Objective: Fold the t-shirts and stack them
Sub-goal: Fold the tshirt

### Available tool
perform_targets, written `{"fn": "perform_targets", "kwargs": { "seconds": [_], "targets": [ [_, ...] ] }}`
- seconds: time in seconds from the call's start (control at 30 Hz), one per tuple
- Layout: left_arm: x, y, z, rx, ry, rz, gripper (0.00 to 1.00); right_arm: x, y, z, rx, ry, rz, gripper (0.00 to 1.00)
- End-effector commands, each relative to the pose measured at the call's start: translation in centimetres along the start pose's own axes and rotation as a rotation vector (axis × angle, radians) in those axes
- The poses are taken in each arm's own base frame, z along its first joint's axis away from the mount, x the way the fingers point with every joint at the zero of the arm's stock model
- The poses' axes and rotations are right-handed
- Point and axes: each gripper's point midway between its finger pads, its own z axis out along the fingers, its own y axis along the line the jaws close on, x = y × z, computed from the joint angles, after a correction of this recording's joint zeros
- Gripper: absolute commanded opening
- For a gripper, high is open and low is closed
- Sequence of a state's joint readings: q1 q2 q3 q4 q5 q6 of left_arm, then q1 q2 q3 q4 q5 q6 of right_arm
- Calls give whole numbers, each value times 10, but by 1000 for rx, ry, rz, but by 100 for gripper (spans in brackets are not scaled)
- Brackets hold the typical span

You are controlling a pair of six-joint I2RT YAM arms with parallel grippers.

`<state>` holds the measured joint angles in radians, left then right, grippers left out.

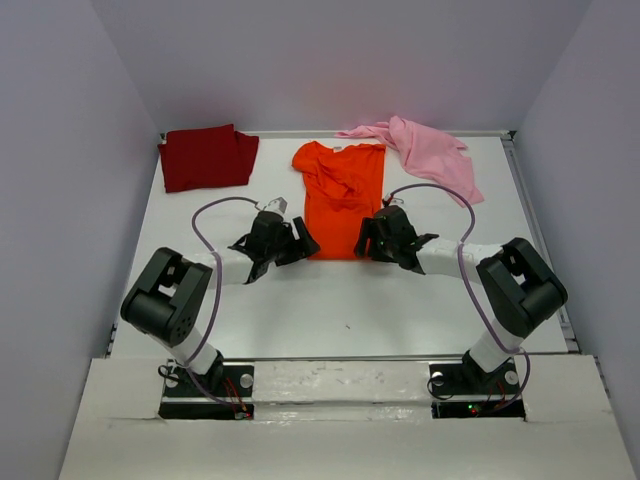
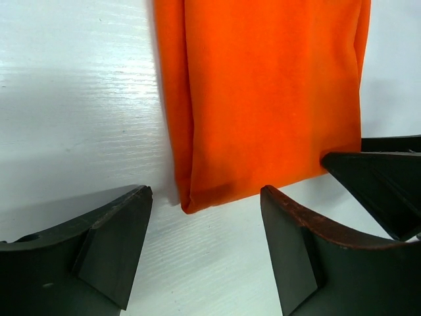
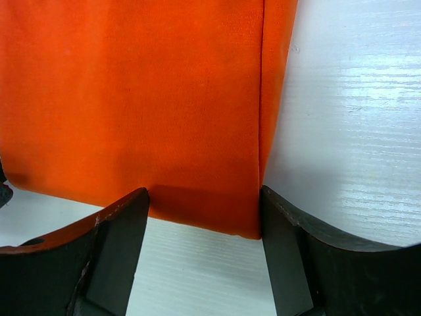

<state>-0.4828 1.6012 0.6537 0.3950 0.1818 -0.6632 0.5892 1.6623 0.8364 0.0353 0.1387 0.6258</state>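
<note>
- The dark red t-shirt (image 1: 207,157) lay at the far left corner of the white table (image 1: 340,310), folded into a rough rectangle and well apart from both arms.
- The left gripper (image 2: 204,192) sat low over the table at the near left corner of the orange t-shirt. Its jaws stood wide apart and held nothing. In the left wrist view that corner of the cloth lay just ahead of the gap between the two dark fingers, not pinched by either.
- The orange t-shirt (image 1: 343,195) lay in the middle of the table, collar toward the far edge and hem toward the arms. It was narrowed, with a turned-in strip along each long side, and rumpled near the collar.
- The right gripper (image 3: 204,192) was at the near right corner of the same hem, jaws likewise spread and gripping nothing. In the right wrist view the hem edge ran across the gap between the fingers, and the cloth's corner was just beside the right-hand finger.
- The light pink t-shirt (image 1: 430,150) lay crumpled and unfolded at the far right, just beside the orange one's shoulder.
</note>
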Motion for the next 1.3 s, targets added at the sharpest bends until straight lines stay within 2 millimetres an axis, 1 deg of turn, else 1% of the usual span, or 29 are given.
{"fn": "perform_targets", "kwargs": {
  "seconds": [0.0, 0.07, 0.2, 0.27, 0.3, 0.37, 0.4, 0.43, 0.5, 0.53, 0.57, 0.6, 0.63, 0.73, 0.77, 0.8, 0.83, 0.87, 0.9, 0.93, 1.03, 1.07, 1.1, 1.13, 1.17, 1.2, 1.23, 1.27],
  "targets": [
    [50, 44, 0, -123, 133, -19, 81, -6, 0, -2, -5, -23, 11, 72],
    [56, 41, 3, -98, 138, -35, 80, -6, 1, -3, -9, -22, 7, 72],
    [62, 40, 9, -83, 143, -43, 78, -6, 0, -5, -9, -26, 3, 71],
    [64, 39, 12, -71, 148, -50, 73, -6, -1, -5, -4, -28, -2, 68],
    [65, 37, 14, -59, 149, -52, 68, -7, -1, -5, -3, -29, -4, 64],
    [65, 36, 14, -54, 152, -50, 60, -5, -2, -5, -3, -24, -6, 60],
    [65, 35, 15, -50, 150, -48, 55, -4, -2, -4, -5, -21, -6, 57],
    [64, 34, 15, -47, 149, -48, 45, -3, -3, -4, -2, -18, -8, 50],
    [63, 31, 13, -37, 145, -45, 32, -2, -3, -4, 0, -17, -7, 35],
    [62, 31, 12, -37, 143, -43, 16, -2, -4, -4, 3, -16, -7, 21],
    [62, 31, 12, -38, 142, -42, 6, -1, -4, -3, 4, -15, -7, 14],
    [62, 31, 12, -37, 141, -42, 0, 0, -4, -3, 3, -8, -7, 7],
    [64, 31, 12, -36, 146, -41, 0, 2, -4, -4, 0, 0, -4, 0],
    [66, 29, 9, -21, 152, -40, 0, 9, -2, -6, -17, 28, 2, 0],
    [68, 30, 6, -18, 153, -40, 0, 15, -6, -8, -13, 44, 3, 0],
    [71, 30, 4, -16, 156, -39, 0, 14, -3, -11, -26, 43, 8, 0],
    [72, 29, 2, -12, 154, -37, 0, 22, -8, -13, -25, 61, 8, 0],
    [71, 24, -1, 5, 142, -31, 0, 21, -6, -21, -40, 52, 12, 0],
    [77, 27, -5, -1, 149, -33, 0, 24, -8, -25, -45, 58, 15, 0],
    [79, 27, -8, 3, 148, -34, 0, 27, -10, -34, -56, 55, 22, 0],
    [87, 25, -21, 24, 141, -40, 0, 39, -9, -48, -99, 80, 35, 0],
    [93, 23, -27, 35, 143, -44, 0, 46, -7, -57, -137, 99, 44, 0],
    [98, 21, -31, 42, 146, -44, 0, 55, -11, -63, -134, 125, 50, 0],
    [102, 18, -34, 53, 149, -41, 0, 59, -11, -67, -147, 133, 58, 0],
    [101, 12, -39, 75, 137, -37, 0, 68, -16, -72, -150, 149, 62, 0],
    [109, 16, -44, 70, 149, -40, 0, 67, -12, -81, -171, 133, 56, 0],
    [114, 14, -52, 84, 140, -53, 0, 72, -14, -90, -172, 136, 50, 0],
    [114, 12, -56, 93, 132, -58, 0, 73, -17, -94, -168, 134, 51, 0]
  ]
}}
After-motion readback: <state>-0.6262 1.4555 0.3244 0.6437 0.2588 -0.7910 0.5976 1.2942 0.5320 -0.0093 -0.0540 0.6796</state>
